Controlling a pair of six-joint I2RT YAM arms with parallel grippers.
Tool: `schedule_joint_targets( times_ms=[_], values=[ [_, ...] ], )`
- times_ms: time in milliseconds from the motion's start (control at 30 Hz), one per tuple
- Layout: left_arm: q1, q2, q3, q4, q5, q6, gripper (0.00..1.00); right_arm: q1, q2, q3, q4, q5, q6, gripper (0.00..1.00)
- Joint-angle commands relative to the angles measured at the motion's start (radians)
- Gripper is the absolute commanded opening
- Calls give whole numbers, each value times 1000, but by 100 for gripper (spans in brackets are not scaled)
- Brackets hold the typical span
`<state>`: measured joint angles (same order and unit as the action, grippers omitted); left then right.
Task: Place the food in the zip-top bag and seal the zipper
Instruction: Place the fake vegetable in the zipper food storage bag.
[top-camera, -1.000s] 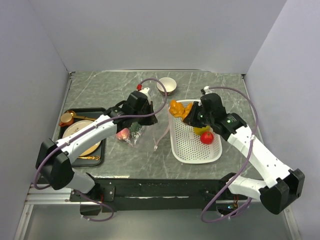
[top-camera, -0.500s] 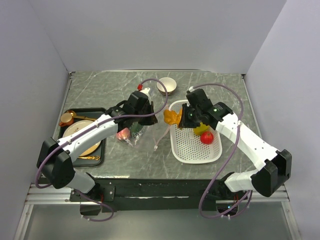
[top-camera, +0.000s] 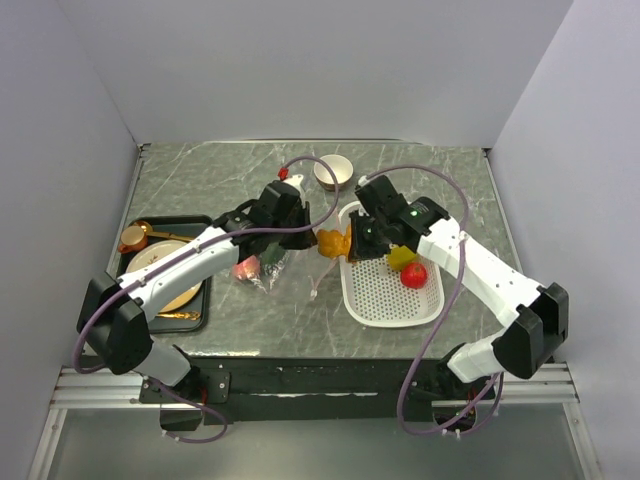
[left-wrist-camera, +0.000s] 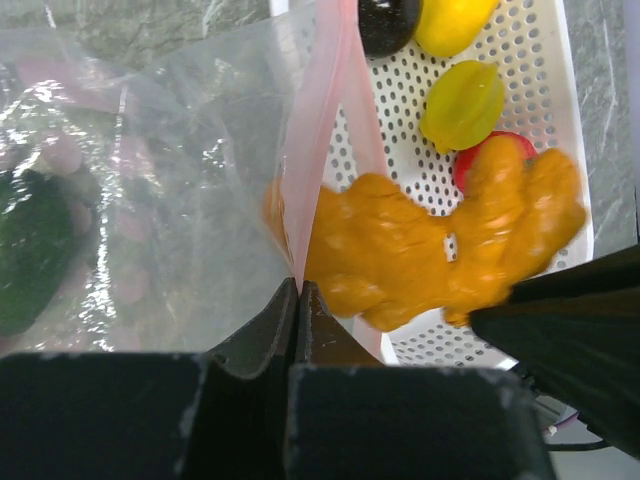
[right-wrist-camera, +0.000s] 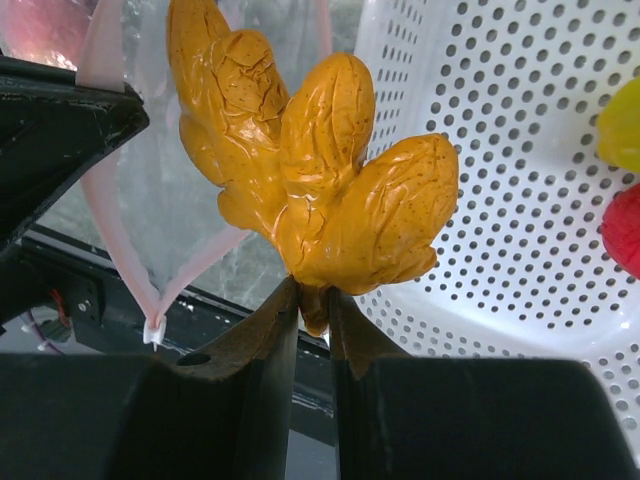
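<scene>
The gray stone table (top-camera: 200, 170) is the biggest thing here. On it, at 3 o'clock, sits a white basket (top-camera: 385, 300) full of tiny holes. At 9 o'clock is a black tray (top-camera: 206, 310) with gold dishes on it.

Near the middle of the table, a bit toward 9 o'clock, is the clear zip-top bag (left-wrist-camera: 200, 150). It is held up off the table with its mouth hanging open. The left gripper (left-wrist-camera: 300, 290) has its jaws squeezed tight on the bag, right at the pink zipper (left-wrist-camera: 320, 130). A pink piece (top-camera: 245, 268) and a green piece (left-wrist-camera: 30, 240) are inside the bag.

The right gripper (right-wrist-camera: 313, 295) has its jaws clamped on the bottom of a lumpy orange food piece (right-wrist-camera: 310, 170). That piece is up in the air, just at 3 o'clock from the bag's mouth and over the basket's 9 o'clock edge.

A small bowl (top-camera: 333, 172) sits at 12 o'clock.

In the basket lie a red piece (top-camera: 414, 274), a yellow-green piece (left-wrist-camera: 462, 105), a yellow piece (left-wrist-camera: 450, 20) and a dark piece (left-wrist-camera: 388, 20).
</scene>
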<state>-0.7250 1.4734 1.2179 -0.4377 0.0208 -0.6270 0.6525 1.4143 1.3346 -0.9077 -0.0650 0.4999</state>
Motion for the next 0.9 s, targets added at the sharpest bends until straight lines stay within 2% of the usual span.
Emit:
schedule_joint_targets(
  times_ms=[0,700,867],
  values=[
    [-20,2,58,4,-18,26,1,30,44,57,-26,25,-21,0],
    [-34,-16,40,30,-16,4,1,87,132,156,1,33,-26,4],
    [-33,-21,37,30,-15,0,1,95,143,156,4,33,-26,11]
  ],
)
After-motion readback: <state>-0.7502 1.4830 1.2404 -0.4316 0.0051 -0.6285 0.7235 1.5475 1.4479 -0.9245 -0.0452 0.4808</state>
